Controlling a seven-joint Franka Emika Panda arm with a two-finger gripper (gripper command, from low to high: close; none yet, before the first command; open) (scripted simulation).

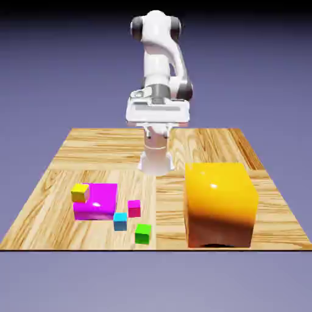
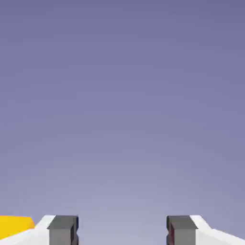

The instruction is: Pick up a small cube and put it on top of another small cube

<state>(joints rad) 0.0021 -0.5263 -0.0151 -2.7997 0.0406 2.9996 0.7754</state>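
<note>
**Robot Arm Poised Over Table, Cubes Unstacked**

A white robot arm (image 1: 157,61) holds its gripper (image 1: 157,134) above a wooden table (image 1: 52,228), its two fingers spread wide with nothing between them. The height probably serves to keep the hand clear of the big orange block (image 1: 218,198) on the exterior view's right. The small cubes sit toward the exterior view's left: pink (image 1: 134,209), blue (image 1: 120,222) and green (image 1: 143,234) near one another on the wood, and yellow (image 1: 80,193) at a corner of the purple block (image 1: 97,204), whether on it or against it cannot be told. The task names no colors; the gaps around the green one may make for the easier grasp.

The exterior view alone shows the small cubes. The hand view gives the finger gap plainly, against backdrop, with an orange patch (image 2: 14,226) at lower left, likely the big block. Reaching a cube will require tilting the hand down.
</note>
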